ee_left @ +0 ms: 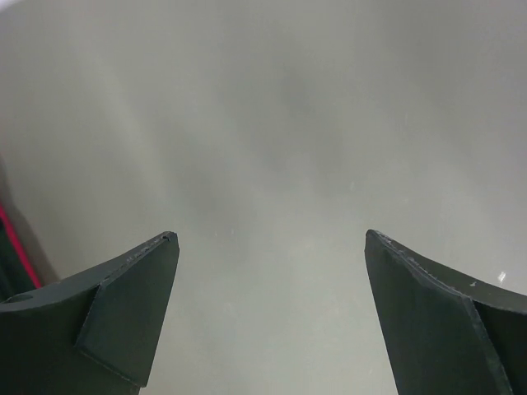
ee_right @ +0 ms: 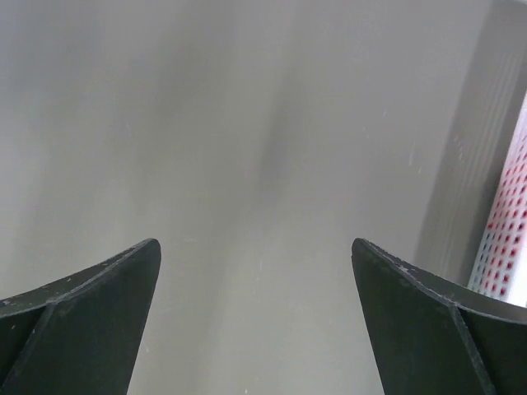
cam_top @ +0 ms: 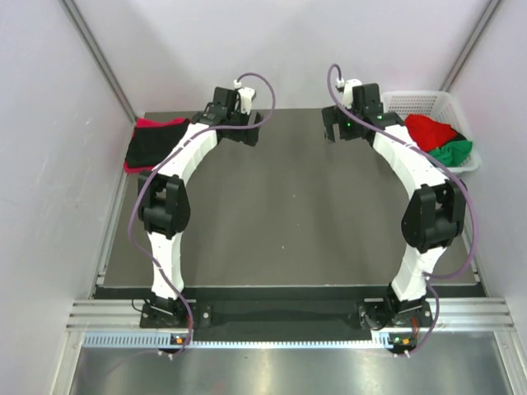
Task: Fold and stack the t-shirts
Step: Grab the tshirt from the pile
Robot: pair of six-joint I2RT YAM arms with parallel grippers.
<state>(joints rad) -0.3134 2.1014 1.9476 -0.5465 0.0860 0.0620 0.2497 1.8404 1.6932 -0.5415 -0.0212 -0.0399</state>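
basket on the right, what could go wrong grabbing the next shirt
The red shirt and green shirt lie crumpled together in the basket, so the open right claw might lift both.
The basket sits at a corner of the table; a snag could drag it along.
The folded black shirt lies by its left edge; a nudge could push it against the wall.

stacked t-shirts (cam_top: 150, 148) far-left on table (cam_top: 280, 210) | loose t-shirts (cam_top: 436, 132) in basket (cam_top: 416, 99) far-right
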